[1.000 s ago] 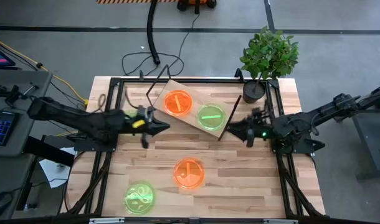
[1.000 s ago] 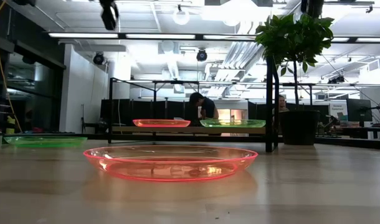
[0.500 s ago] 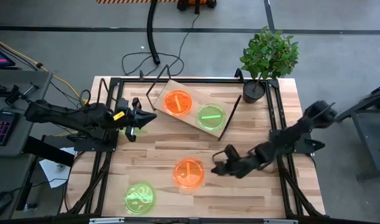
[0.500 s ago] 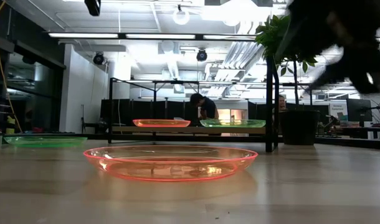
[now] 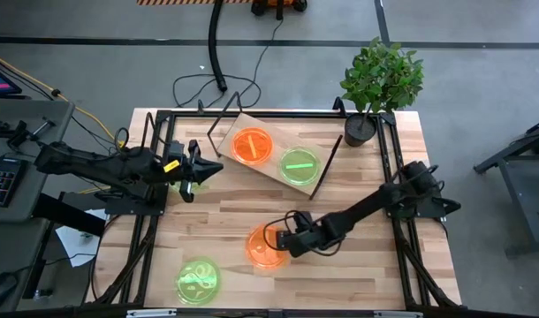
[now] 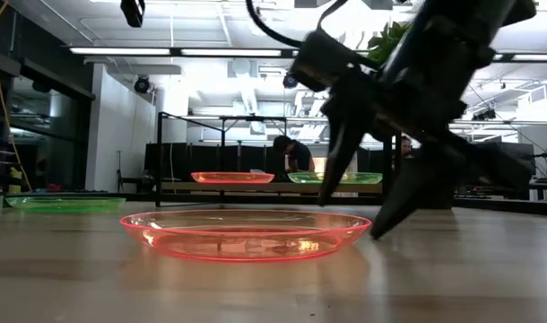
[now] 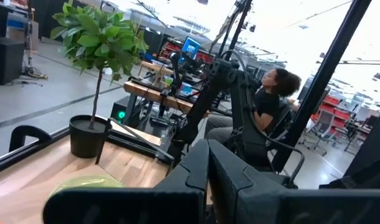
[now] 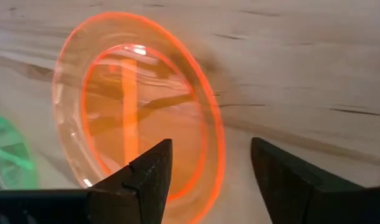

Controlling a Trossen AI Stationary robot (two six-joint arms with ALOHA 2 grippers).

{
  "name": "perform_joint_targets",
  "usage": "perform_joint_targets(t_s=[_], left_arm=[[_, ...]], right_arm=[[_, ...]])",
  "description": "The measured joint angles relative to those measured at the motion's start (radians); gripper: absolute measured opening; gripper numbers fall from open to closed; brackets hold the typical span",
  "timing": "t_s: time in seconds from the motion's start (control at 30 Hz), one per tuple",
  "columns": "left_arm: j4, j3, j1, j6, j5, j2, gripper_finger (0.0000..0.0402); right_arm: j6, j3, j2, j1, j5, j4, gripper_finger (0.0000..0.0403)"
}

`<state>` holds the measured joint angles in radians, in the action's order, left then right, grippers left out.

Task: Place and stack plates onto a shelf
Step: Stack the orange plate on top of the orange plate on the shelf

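Shelf: two plates placed | table: three left | right gripper spread astride orange plate rim | left gripper clenched, empty.

The right arm is reaching in from the table's right edge, stretching low and diagonally toward the near middle of the tabletop. Its right gripper is pointing left with its two fingers spreading wide apart, tips angling down close to the wood. The left arm is waiting at the far left side of the table, lying nearly level. Its left gripper is pointing right with its fingers pressing together.
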<state>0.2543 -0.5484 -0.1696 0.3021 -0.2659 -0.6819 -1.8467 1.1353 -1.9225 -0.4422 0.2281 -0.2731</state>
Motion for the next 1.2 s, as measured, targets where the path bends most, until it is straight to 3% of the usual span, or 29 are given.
perform_joint_targets(t_s=[0.17,0.27,0.57,0.73,1.0,1.2], left_arm=[[0.002,0.000,0.000,0.000,0.002,0.011,0.0000],[0.000,0.000,0.000,-0.008,0.002,0.022,0.0000],[0.004,0.000,0.000,-0.026,-0.006,0.052,0.0000],[0.004,-0.004,0.000,-0.029,-0.006,0.091,0.0000],[0.007,-0.029,0.000,-0.130,-0.025,0.163,0.0000],[0.010,-0.029,0.000,-0.132,-0.068,0.201,0.0000]], right_arm=[[0.022,0.012,-0.018,0.013,-0.012,0.015,0.0201],[0.027,0.012,-0.019,0.016,-0.018,0.014,0.0177],[0.067,-0.038,-0.033,0.022,-0.023,0.059,0.0011],[0.154,-0.093,0.031,0.024,-0.037,0.151,0.0002],[0.336,-0.236,0.243,0.043,-0.046,0.425,0.0000],[0.439,-0.225,0.322,0.082,-0.084,0.438,0.0000]])
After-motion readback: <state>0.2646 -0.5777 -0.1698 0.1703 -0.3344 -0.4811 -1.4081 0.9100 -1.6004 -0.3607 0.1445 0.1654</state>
